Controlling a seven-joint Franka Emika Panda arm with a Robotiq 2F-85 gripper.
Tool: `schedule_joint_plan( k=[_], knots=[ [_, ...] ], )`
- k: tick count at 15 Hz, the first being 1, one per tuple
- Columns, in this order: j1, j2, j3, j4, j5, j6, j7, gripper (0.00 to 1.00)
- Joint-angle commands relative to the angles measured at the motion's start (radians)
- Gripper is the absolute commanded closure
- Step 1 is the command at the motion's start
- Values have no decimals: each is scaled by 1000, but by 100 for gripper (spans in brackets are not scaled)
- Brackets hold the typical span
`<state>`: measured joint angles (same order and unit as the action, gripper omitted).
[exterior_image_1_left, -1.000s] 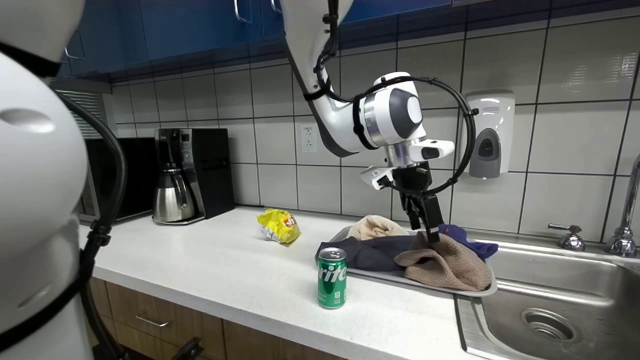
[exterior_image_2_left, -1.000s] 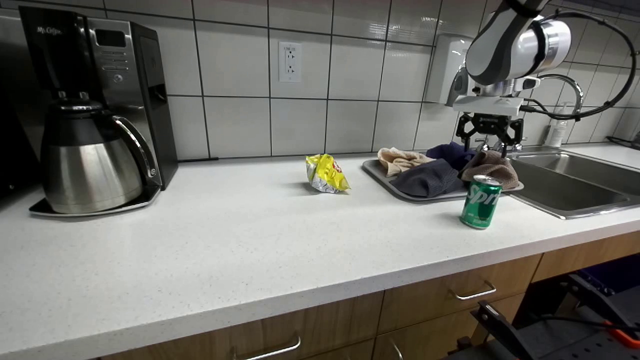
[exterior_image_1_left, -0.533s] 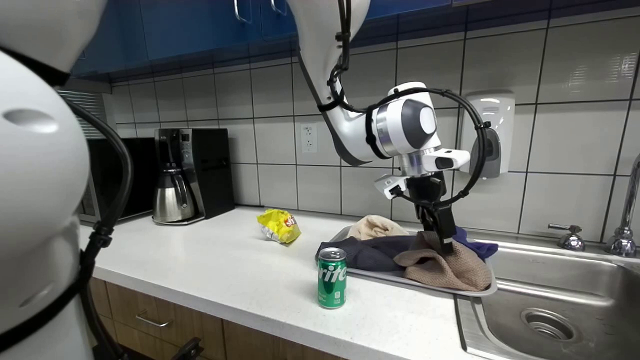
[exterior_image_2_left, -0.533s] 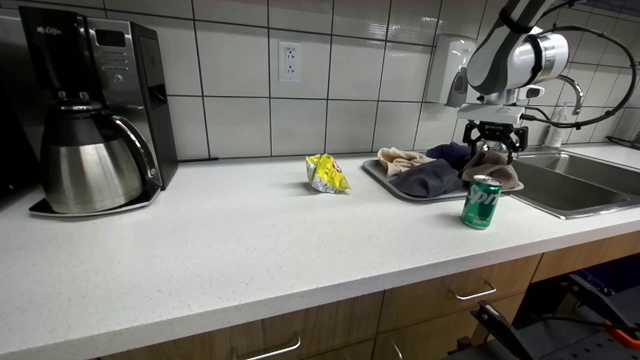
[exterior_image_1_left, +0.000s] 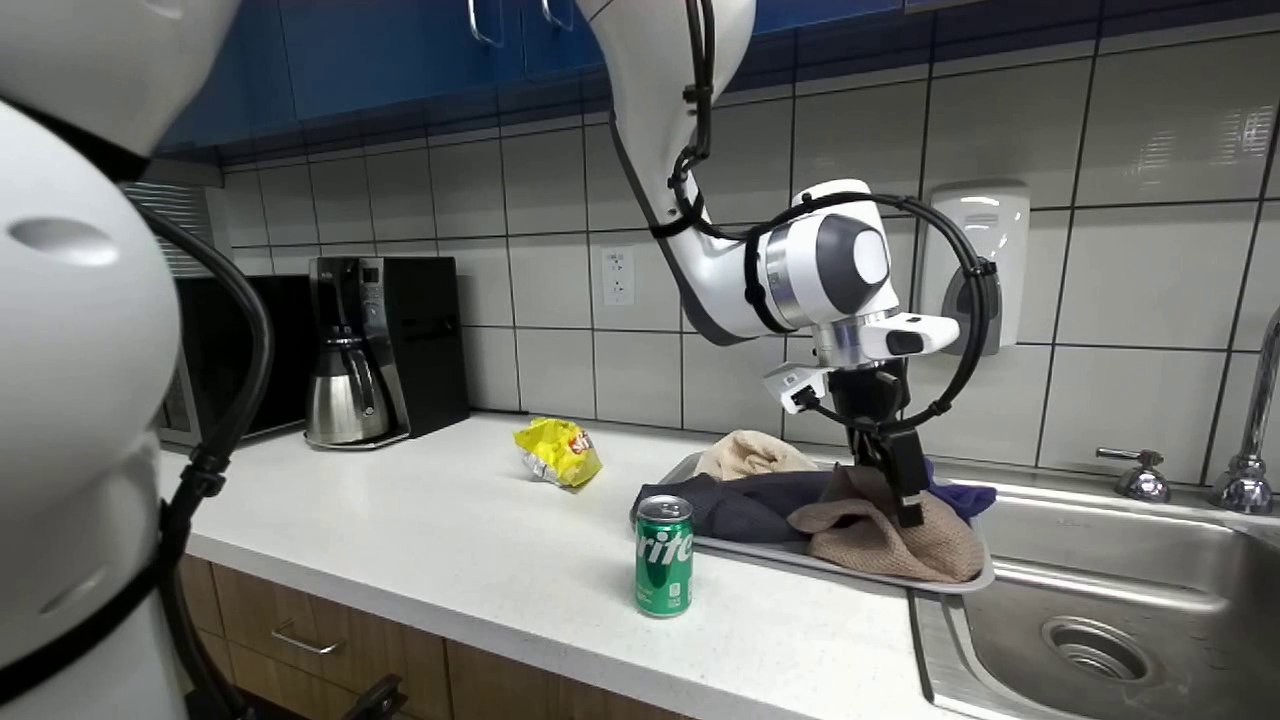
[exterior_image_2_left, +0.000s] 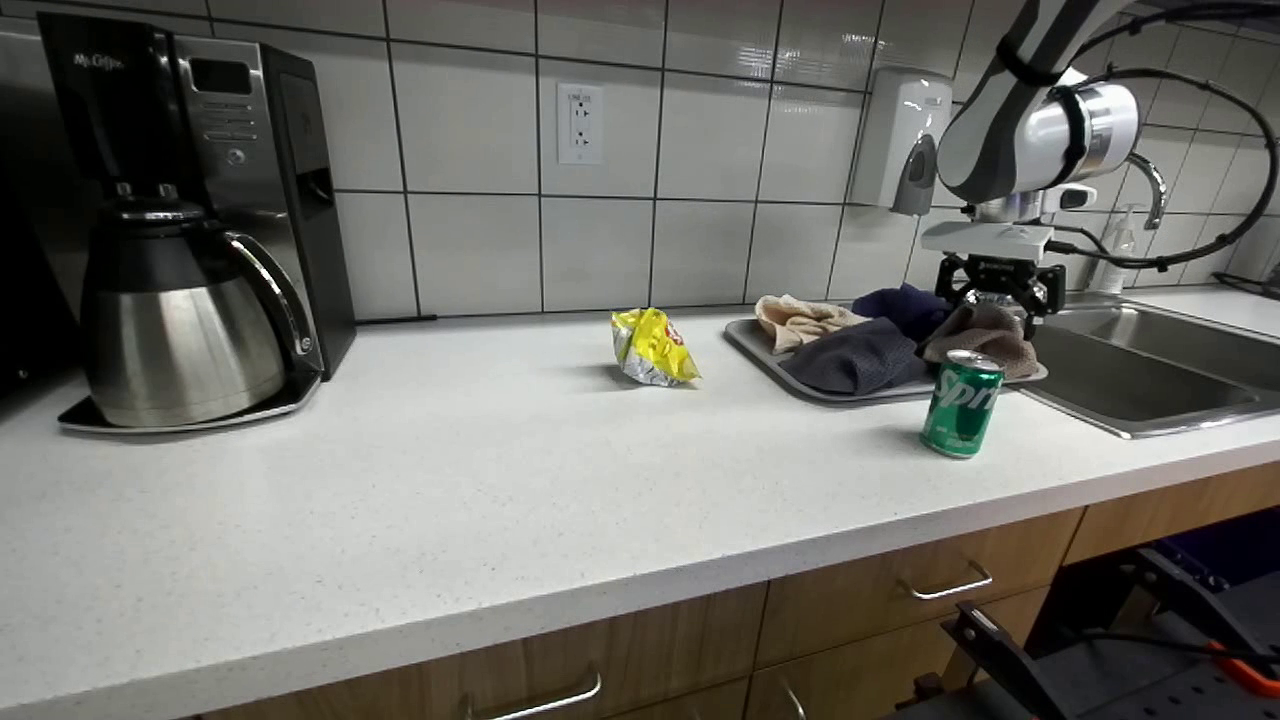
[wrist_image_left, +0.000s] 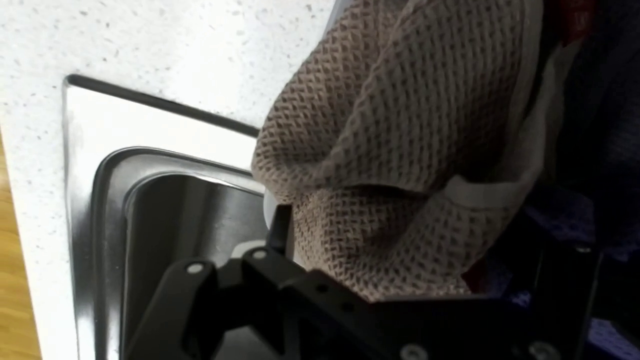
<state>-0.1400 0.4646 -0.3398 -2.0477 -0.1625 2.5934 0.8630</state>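
Note:
My gripper (exterior_image_1_left: 905, 505) points down over the brown waffle-weave cloth (exterior_image_1_left: 925, 545) at the sink end of the grey tray (exterior_image_1_left: 760, 553). In the wrist view my gripper (wrist_image_left: 420, 237) is open, with one finger on each side of part of the brown cloth (wrist_image_left: 380, 225); the finger on the dark side is hard to make out. I cannot tell whether the fingers touch the cloth. My gripper (exterior_image_2_left: 990, 315) also stands at the brown cloth (exterior_image_2_left: 985, 337) in an exterior view. A dark grey cloth (exterior_image_2_left: 860, 357), a beige cloth (exterior_image_2_left: 800, 320) and a navy cloth (exterior_image_2_left: 905, 308) share the tray.
A green Sprite can (exterior_image_1_left: 664, 560) stands upright in front of the tray. A crumpled yellow bag (exterior_image_1_left: 558, 452) lies on the counter (exterior_image_1_left: 430, 540). A coffee maker (exterior_image_2_left: 230, 200) stands at the far end. The steel sink (exterior_image_1_left: 1100, 570) adjoins the tray; a soap dispenser (exterior_image_1_left: 985, 250) hangs behind.
My gripper has moved down and towards the sink, from above the brown cloth to lower over it. The cloths, tray, can and bag have not visibly moved.

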Motion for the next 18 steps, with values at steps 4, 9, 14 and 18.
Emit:
schedule_joint_plan(
  k=[4, 9, 14, 18],
  knots=[
    [14, 26, -19, 33, 34, -28, 0, 34],
    [19, 21, -27, 29, 32, -29, 5, 73],
    [29, 12, -40, 20, 26, -29, 10, 100],
    [38, -6, -37, 12, 26, -23, 3, 98]
  ],
)
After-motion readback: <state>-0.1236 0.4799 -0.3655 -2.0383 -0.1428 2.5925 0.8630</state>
